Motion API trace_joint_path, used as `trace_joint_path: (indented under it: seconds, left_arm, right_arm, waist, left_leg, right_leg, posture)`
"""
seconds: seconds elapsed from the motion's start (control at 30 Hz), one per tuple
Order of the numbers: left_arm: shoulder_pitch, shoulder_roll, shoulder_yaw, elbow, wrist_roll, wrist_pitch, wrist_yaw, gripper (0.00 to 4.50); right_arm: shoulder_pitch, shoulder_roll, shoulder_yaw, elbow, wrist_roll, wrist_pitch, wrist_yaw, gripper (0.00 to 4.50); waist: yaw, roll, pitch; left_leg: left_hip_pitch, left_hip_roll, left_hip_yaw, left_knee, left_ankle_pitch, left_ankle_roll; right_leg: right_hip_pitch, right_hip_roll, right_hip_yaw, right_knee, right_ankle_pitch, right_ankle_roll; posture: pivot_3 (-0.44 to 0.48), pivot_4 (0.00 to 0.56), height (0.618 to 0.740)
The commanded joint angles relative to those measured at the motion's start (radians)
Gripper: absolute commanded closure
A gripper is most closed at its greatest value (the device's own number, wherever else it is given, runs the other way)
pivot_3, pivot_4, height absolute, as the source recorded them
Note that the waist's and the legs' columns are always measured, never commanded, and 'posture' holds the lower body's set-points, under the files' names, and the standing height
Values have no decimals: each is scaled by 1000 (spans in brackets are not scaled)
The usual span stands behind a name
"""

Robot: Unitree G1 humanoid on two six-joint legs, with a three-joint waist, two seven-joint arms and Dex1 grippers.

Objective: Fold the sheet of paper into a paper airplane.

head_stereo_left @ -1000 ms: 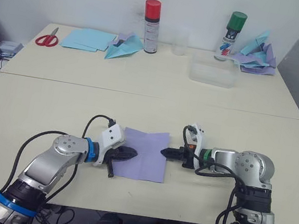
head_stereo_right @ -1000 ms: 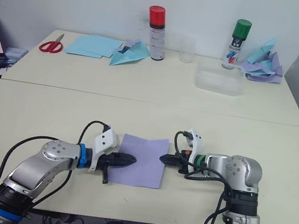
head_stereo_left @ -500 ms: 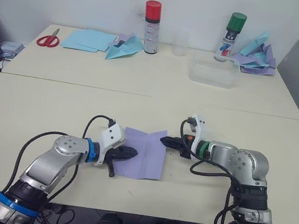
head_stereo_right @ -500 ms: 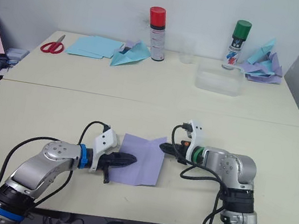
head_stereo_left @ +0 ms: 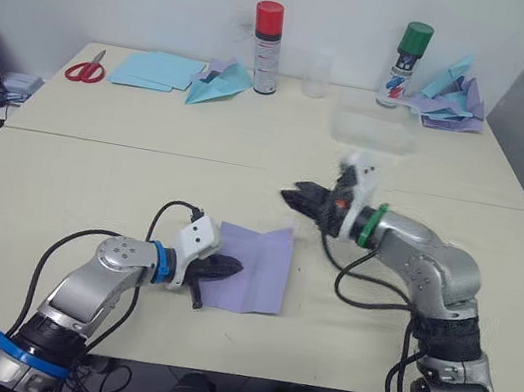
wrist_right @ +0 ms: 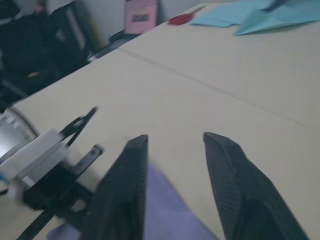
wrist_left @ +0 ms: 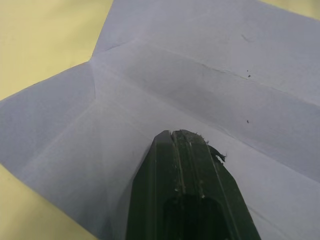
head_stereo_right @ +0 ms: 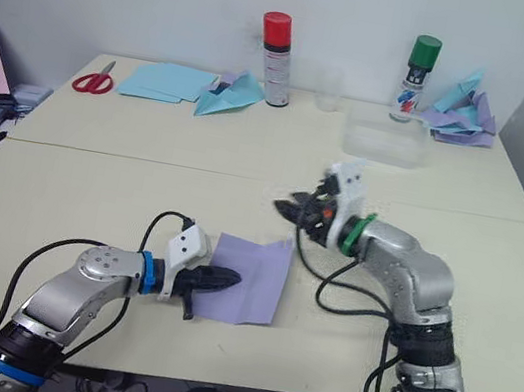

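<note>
Your sheet of paper [head_stereo_left: 250,266] lay on the near half of the desk [head_stereo_left: 91,186], lavender and roughly rectangular, with its right edge lifted slightly off the surface near the far right corner. In the left wrist view it [wrist_left: 210,75] showed several straight creases fanning from one point near a side edge, plus a long crease running across it; it was still a mostly flat sheet, not a pointed plane.

Your left claw [head_stereo_left: 226,269] sat at the sheet's 9 o'clock edge, its fingers [wrist_left: 187,165] pressed together with the tips resting on the paper.

Your right claw [head_stereo_right: 289,207] hung above the desk at about 1 o'clock from the sheet, clear of it, with its two fingers [wrist_right: 235,170] spread apart and nothing between them.

Across the far half of the desk, from 10 toward 2 o'clock, you had red scissors [head_stereo_left: 83,69], pale blue sheets [head_stereo_left: 155,67], a pale blue paper plane [head_stereo_left: 216,83], a red-capped spray can [head_stereo_left: 264,44], a clear plastic container [head_stereo_left: 376,123], a green-capped spray can [head_stereo_left: 405,61] and a heap of blue and purple paper planes [head_stereo_left: 450,95].
</note>
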Motion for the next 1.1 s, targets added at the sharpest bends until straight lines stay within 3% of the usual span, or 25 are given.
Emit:
trace_joint_path:
  seconds: [0.03,0.07,0.23,0.33,0.77,1.1]
  left_arm:
    - [6,-6,-35,63,59,22,31,4500]
    - [4,-7,-35,64,60,24,32,4500]
    - [10,-9,-33,53,59,31,38,4500]
    - [17,-10,-32,47,59,32,41,4500]
    - [13,-17,-30,57,58,29,50,4500]
    - [19,-14,-28,59,59,23,46,4500]
  right_arm:
    - [41,7,91,0,-84,-89,3,4124]
    - [53,12,113,9,-101,-95,-3,4476]
    - [114,-27,212,45,-207,-131,7,4476]
    - [135,-45,210,81,-251,-152,-6,4476]
    - [183,-116,35,164,-310,-280,-55,4476]
    - [184,5,-99,22,-125,-414,45,4476]
  waist:
    - [2,0,0]
    - [2,0,0]
    - [6,0,0]
    - [7,0,0]
    - [11,0,0]
    - [11,1,0]
  left_leg:
    - [0,0,0,0,0,0]
    - [0,0,1,0,0,0]
    - [0,-1,2,0,0,0]
    - [0,-1,1,0,0,0]
    - [1,-1,1,0,0,0]
    - [1,0,0,0,0,0]
  right_leg:
    - [0,0,1,0,0,0]
    - [0,-1,1,0,0,0]
    - [0,-1,1,0,0,1]
    - [0,-1,1,0,0,0]
    - [0,-1,1,0,0,0]
    - [0,0,1,0,0,0]
  posture:
    - [0,150,740]
    - [0,150,740]
    - [0,150,740]
    - [0,150,740]
    - [0,150,740]
    - [0,150,740]
